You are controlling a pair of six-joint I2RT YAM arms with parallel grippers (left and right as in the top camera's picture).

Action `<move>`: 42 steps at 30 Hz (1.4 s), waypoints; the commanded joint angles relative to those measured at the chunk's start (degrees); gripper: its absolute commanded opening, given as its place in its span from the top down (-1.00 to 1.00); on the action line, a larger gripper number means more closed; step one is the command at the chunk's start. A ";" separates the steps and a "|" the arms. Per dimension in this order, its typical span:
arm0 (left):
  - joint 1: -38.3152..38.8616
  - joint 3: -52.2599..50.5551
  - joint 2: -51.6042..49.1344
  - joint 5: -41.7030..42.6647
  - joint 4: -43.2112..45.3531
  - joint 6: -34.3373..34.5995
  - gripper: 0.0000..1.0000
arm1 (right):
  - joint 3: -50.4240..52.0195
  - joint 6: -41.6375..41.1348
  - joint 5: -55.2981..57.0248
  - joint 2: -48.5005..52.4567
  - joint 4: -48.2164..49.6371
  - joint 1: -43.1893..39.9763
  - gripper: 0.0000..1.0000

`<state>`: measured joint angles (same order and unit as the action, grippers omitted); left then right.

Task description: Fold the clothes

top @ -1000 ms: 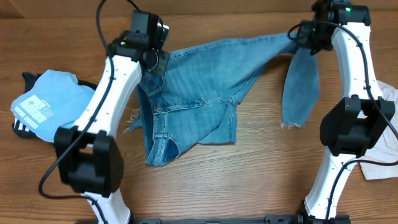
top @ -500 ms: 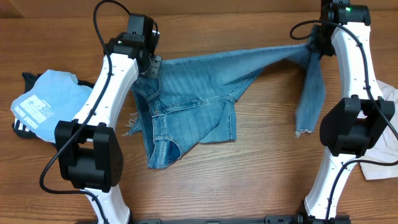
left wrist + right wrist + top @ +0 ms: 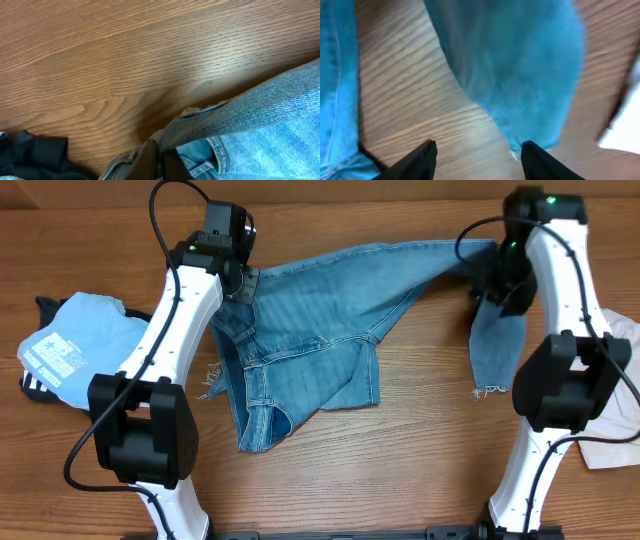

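Jeans (image 3: 320, 310): light-blue denim with a fine twill rib, stitched seams and white frayed hems. They lie rumpled across the middle of the wood-grain bench (image 3: 400, 470), one leg running out to the right and turning down to a ragged hem. Left jaws are pinched tight on the thick waistband edge beside a round metal stud, with the cloth lifted off the bench there. Right jaws stand apart with bare wood between them, gripping nothing; the leg lies just beyond, blurred. Half a second back that leg ran taut from the right jaws; now it is let go and sags. The right arm (image 3: 565, 270) has dropped toward the near side, while the left arm (image 3: 185, 310) is unchanged. A sky-blue printed shirt (image 3: 75, 340) lies over a black garment (image 3: 45, 305) at the far left. A cream-white garment (image 3: 615, 445) lies at the right edge.
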<state>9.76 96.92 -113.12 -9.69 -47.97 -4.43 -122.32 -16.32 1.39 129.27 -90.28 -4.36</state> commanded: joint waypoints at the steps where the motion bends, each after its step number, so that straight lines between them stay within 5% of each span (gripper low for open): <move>1: -0.26 1.62 0.04 -0.76 0.42 1.20 0.92 | 11.58 -1.55 0.39 -0.57 6.73 0.66 -0.16; 7: -0.26 1.62 0.04 -0.79 0.39 1.20 0.92 | 23.65 -3.37 5.84 -0.57 17.97 0.66 -0.15; 11: -0.26 1.62 0.04 -0.79 0.39 1.20 0.92 | 24.44 -3.45 7.19 -0.83 17.25 0.66 0.87; 12: -0.26 1.62 0.04 -0.79 0.42 1.20 0.92 | 24.44 -3.43 7.28 -1.25 16.94 0.66 0.92; 24: -0.26 1.62 0.04 -0.81 -0.15 1.16 0.91 | 23.45 -3.30 7.21 -33.97 7.96 0.59 0.92; 30: -0.26 1.62 0.04 -0.83 -0.24 0.74 0.91 | 18.38 -4.96 10.40 -46.10 11.89 0.20 0.92; 35: -0.26 1.62 0.04 -0.85 -0.04 0.74 0.90 | 18.14 -4.70 10.19 -41.66 18.40 -2.03 0.89; 42: -0.09 1.62 0.04 -0.79 0.02 0.55 0.82 | 18.14 -4.72 5.88 -20.63 39.56 -9.01 0.88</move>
<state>9.76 96.92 -113.12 -9.67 -48.12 -4.45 -103.46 -20.95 9.34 105.19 -53.65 -12.27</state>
